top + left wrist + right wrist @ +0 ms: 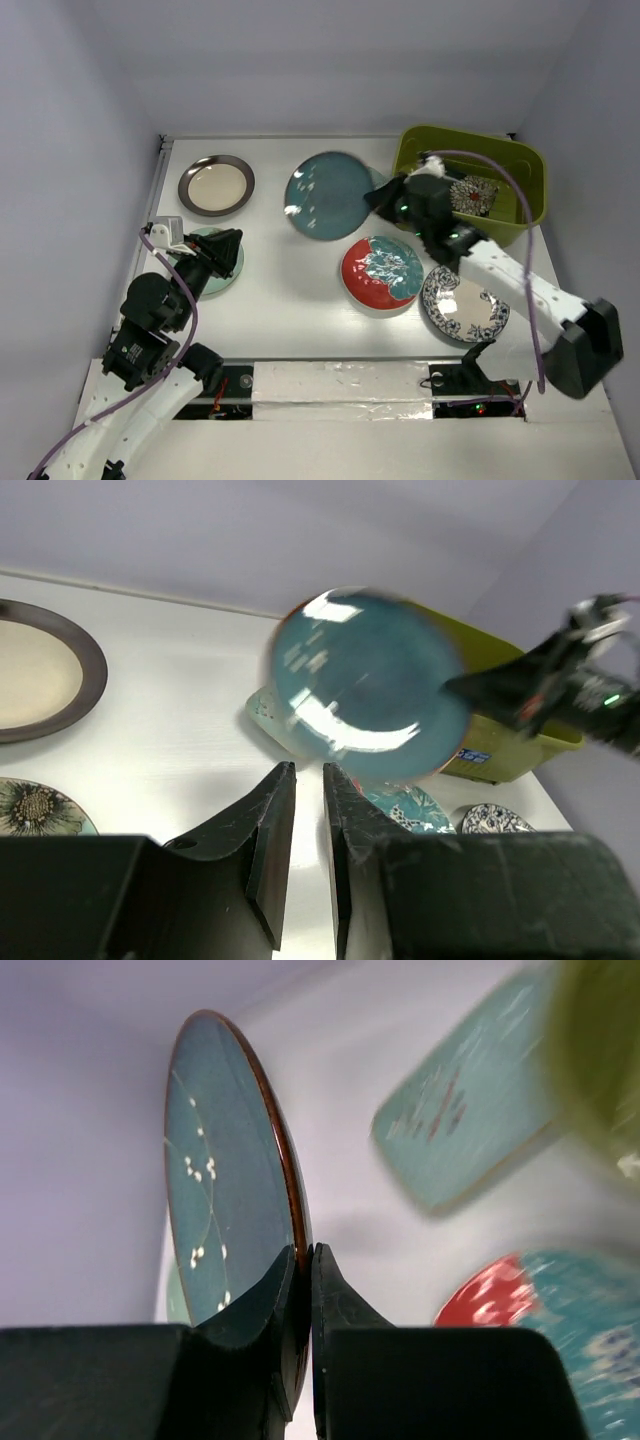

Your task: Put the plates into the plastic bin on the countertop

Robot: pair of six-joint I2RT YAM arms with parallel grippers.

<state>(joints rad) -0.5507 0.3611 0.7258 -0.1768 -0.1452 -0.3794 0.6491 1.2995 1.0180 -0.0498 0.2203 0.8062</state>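
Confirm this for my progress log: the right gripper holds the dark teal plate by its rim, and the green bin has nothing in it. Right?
Not quite. The right gripper does hold the dark teal plate by its rim, but the green bin is not empty: the top external view shows a black square floral plate lying inside it.

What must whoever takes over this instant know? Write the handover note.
Right gripper: jaws shut on the dark teal plate, held aloft beside the plastic bin.
Left gripper: jaws slightly apart, empty, over the mint round plate.
Done: black square plate in the bin.
Left: that plate, plus five on the countertop: mint round plate, cream plate, mint rectangular plate, red-and-teal plate, blue-floral plate.
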